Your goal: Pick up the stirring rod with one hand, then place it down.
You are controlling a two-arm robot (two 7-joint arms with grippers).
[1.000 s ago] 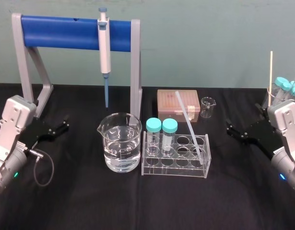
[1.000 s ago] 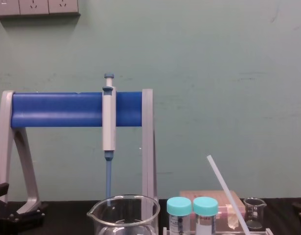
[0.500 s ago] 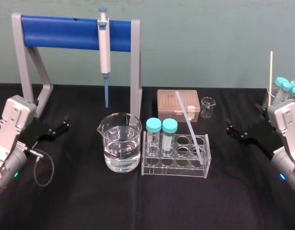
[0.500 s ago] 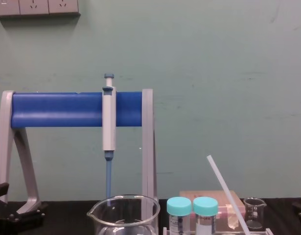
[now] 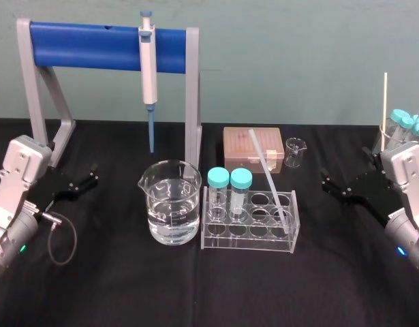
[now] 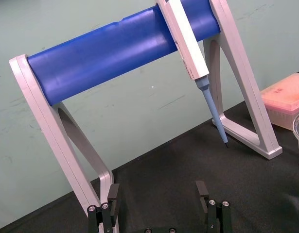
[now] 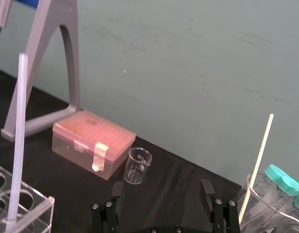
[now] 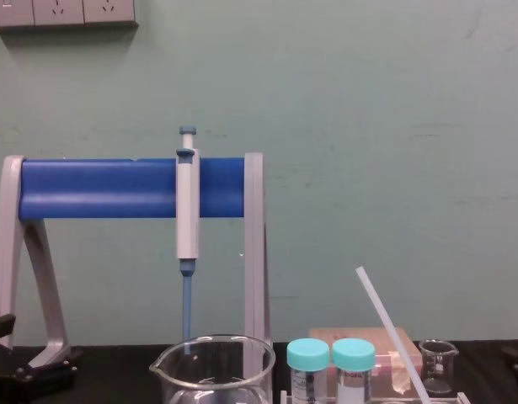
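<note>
Left gripper [image 5: 83, 182] and right gripper [image 5: 332, 186] sit spread wide by the worktop's [image 5: 195, 293] side edges, but yanking the leaning stirring rod [image 5: 267, 176] sideways could topple its rack [image 5: 246, 242].

Clear plastic and glass on a matt black table cover [image 5: 195, 293].
I read the stirring rod [image 5: 267, 174] as smooth translucent white plastic, its rack [image 5: 250, 240] as glossy clear acrylic; at the rack's nine o'clock the beaker [image 5: 169, 180] is shiny glass; the stand [image 5: 86, 46] at eleven o'clock has matt grey legs and a satin blue bar.
</note>
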